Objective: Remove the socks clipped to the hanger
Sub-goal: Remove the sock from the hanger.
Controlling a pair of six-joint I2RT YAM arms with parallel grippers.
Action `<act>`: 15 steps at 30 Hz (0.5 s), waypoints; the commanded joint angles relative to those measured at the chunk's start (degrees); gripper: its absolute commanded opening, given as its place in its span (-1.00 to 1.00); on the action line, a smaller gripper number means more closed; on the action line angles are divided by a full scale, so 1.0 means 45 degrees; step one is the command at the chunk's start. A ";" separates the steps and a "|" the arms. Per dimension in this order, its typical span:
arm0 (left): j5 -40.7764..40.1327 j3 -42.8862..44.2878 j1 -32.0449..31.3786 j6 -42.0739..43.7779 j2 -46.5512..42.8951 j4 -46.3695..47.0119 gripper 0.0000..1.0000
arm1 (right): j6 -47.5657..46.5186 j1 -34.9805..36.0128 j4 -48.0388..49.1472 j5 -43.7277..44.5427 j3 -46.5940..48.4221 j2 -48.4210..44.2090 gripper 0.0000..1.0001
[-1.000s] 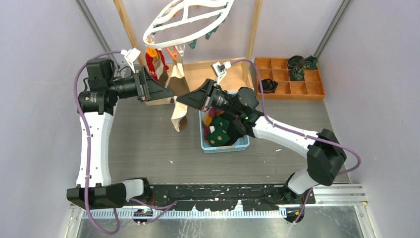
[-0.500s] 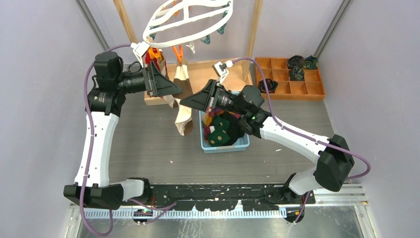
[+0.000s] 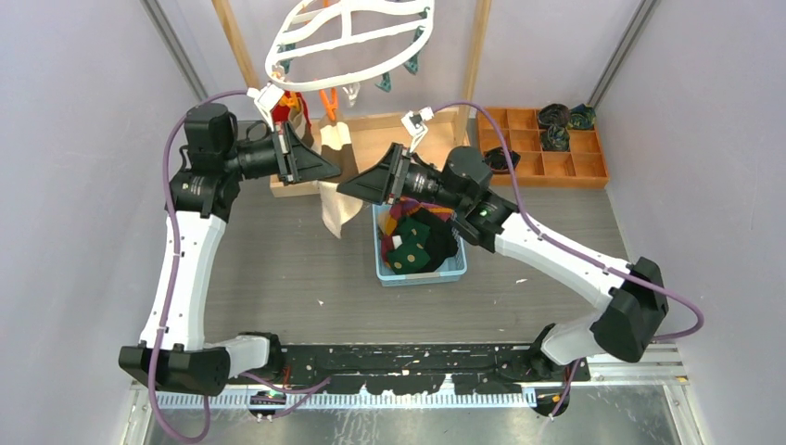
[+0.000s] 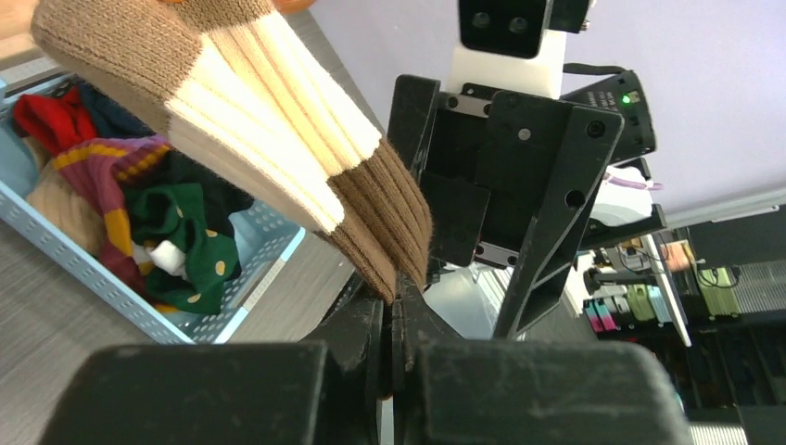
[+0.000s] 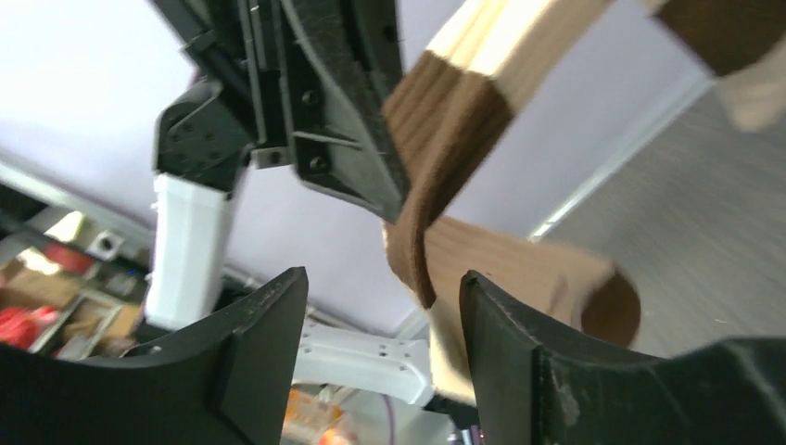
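Note:
The white oval hanger (image 3: 348, 42) hangs at the top with orange (image 3: 326, 97) and teal clips (image 3: 382, 83). From an orange clip a beige and brown sock (image 3: 338, 209) dangles; a red sock (image 3: 297, 107) hangs beside it. My left gripper (image 3: 338, 170) is shut on the sock's brown cuff (image 4: 394, 269). My right gripper (image 3: 341, 188) faces it tip to tip. In the right wrist view the right gripper (image 5: 385, 297) stands open, with the sock (image 5: 445, 139) hanging just above the gap, against the right finger (image 5: 500, 315).
A blue basket (image 3: 422, 276) with several loose socks sits under the right arm. At the back right stands a wooden compartment tray (image 3: 547, 167) with rolled socks. The wooden rack's post (image 3: 477, 65) and base (image 3: 389, 134) are behind the grippers.
My left gripper has moved right and closed on the sock's cuff. My right gripper has opened and let the sock go. The hanger has swung a little.

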 commanded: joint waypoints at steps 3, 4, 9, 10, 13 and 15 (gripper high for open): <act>-0.0494 0.0156 -0.0162 0.0698 -0.0599 -0.0736 -1.00 | -0.3330 -0.0063 -0.4016 0.4774 0.1571 -0.1543 0.43; -0.0555 0.0144 -0.0207 0.0750 -0.0625 -0.0751 -0.99 | -0.3451 -0.0068 -0.4225 0.5276 0.1899 -0.1473 0.43; -0.0748 0.0055 -0.0455 0.0838 -0.0602 -0.0791 -0.99 | -0.3657 -0.0027 -0.5092 0.6636 0.4898 0.0409 0.40; -0.0749 0.0061 -0.0476 0.0838 -0.0581 -0.0782 -0.99 | -0.3563 -0.0024 -0.5133 0.6641 0.5189 0.0746 0.40; -0.0749 0.0120 -0.0559 0.0824 -0.0514 -0.0786 -0.99 | -0.3588 0.0178 -0.5045 0.7327 0.5740 0.1285 0.39; -0.0766 0.0142 -0.0620 0.0849 -0.0482 -0.0790 -1.00 | -0.3764 0.0274 -0.4989 0.7576 0.6011 0.1561 0.39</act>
